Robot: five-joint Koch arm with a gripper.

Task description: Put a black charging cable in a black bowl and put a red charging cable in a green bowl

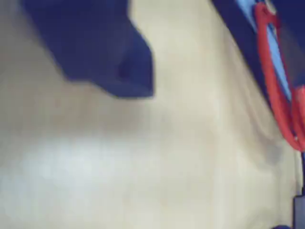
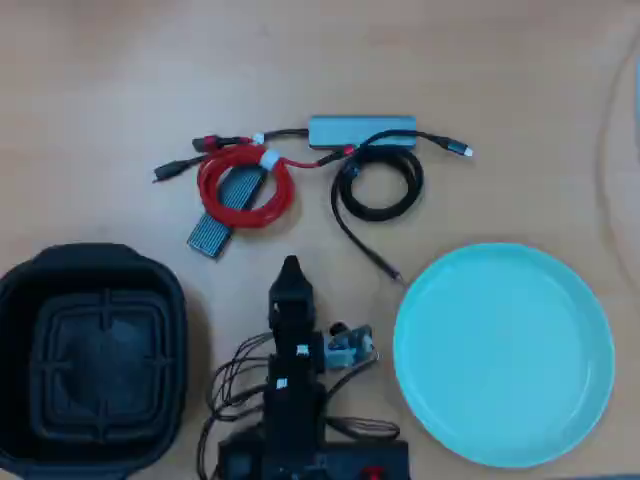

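Gripper (image 2: 290, 268) hangs over bare wooden table (image 2: 480, 70); whether its jaws are apart I cannot tell. Just ahead lies the red charging cable (image 2: 245, 187), coiled over a ribbed grey slab (image 2: 224, 211); ahead to the overhead view's right, the black charging cable (image 2: 378, 183). Behind sit the black bowl (image 2: 25, 300) and green bowl (image 2: 503, 353), both empty. Judging so, the first reach is in hand; next, descend onto a coil.

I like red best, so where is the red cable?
In the overhead view, the red charging cable lies coiled on the table, left of the black charging cable.
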